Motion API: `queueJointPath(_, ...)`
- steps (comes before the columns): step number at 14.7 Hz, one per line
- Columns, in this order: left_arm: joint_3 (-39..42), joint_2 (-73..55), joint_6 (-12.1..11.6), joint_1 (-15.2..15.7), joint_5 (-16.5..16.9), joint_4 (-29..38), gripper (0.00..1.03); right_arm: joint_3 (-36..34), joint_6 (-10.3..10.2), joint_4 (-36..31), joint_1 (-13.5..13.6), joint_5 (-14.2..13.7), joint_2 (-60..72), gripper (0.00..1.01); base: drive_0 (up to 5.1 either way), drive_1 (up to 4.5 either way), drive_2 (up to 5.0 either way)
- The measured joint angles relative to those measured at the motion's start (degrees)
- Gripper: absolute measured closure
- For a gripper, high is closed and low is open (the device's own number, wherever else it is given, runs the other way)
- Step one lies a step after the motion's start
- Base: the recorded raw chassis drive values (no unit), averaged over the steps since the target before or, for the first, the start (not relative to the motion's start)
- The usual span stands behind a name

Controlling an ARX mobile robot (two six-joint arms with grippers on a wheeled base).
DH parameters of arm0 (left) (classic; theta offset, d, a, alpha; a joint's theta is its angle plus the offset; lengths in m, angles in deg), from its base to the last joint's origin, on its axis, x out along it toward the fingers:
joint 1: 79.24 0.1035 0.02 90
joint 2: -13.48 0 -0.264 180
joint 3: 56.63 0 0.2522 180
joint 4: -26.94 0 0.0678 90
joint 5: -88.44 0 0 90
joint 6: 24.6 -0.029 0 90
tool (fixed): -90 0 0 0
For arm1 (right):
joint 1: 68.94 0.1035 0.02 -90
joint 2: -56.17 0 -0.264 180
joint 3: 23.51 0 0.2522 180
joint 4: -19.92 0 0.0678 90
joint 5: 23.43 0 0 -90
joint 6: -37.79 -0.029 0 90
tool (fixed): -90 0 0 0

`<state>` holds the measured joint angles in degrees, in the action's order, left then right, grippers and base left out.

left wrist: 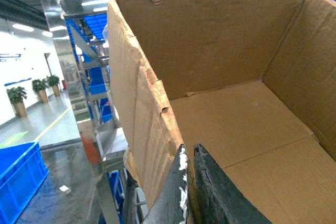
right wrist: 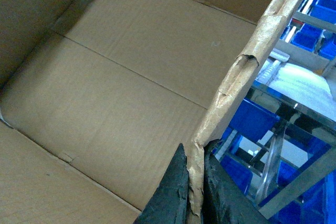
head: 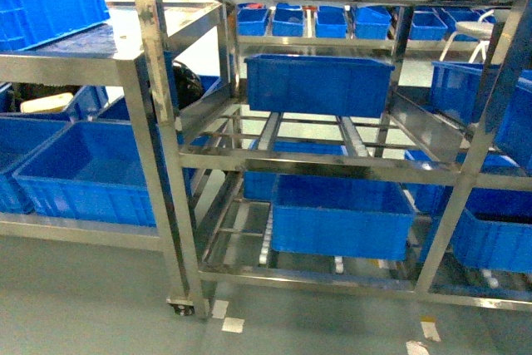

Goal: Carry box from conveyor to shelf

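The brown cardboard box (left wrist: 236, 124) fills the left wrist view, open-topped and empty, with ragged torn edges. My left gripper (left wrist: 190, 149) is shut on its near side wall, one finger inside and one outside. In the right wrist view the box (right wrist: 121, 93) shows its bare floor, and my right gripper (right wrist: 195, 149) is shut on the opposite torn wall. The steel shelf (head: 324, 162) stands straight ahead in the head view, where neither the box nor the grippers show. The conveyor is out of view.
Blue bins sit on the shelf's middle level (head: 318, 83) and bottom level (head: 341, 215). A second steel rack (head: 137, 114) with more blue bins (head: 83, 168) stands at the left. A caster wheel (head: 183, 308) and tape patches (head: 233, 324) mark the grey floor.
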<state>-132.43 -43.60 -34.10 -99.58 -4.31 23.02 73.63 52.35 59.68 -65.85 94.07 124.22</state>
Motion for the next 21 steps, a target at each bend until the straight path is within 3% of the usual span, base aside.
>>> queueJointPath(3,0.0,-0.3,0.0,-0.2,0.1,0.0,1.01,0.0,0.0,0.3,-0.1,0.0,-0.2,0.98,3.5,0.63,-3.6)
queueJointPath(12,0.0,-0.2,0.0,-0.2,0.1,0.1,1.01,0.0,0.0,0.4,-0.2,-0.1,-0.2,0.98,-0.2,0.68,-0.1)
queueJointPath(13,0.0,-0.2,-1.3,-0.1,1.6,0.5,1.01,0.0,0.2,0.1,-0.1,-0.1,-0.3,0.98,-2.7,5.2,-1.8)
queueJointPath(15,-0.1,-0.2,-3.1,-0.1,2.3,0.5,1.01,0.0,2.3,0.6,0.0,3.4,-0.3,0.98,-1.4,3.59,-1.8)
queueJointPath(16,-0.1,-0.3,-3.8,-0.2,2.3,0.3,1.01,-0.1,2.6,0.9,0.7,2.1,0.1,0.99,0.0,0.0,0.0)
queueJointPath(21,-0.1,-0.5,-4.4,-0.2,2.5,0.4,1.01,-0.2,2.9,0.5,0.2,2.3,0.3,0.99,0.0,0.0,0.0)
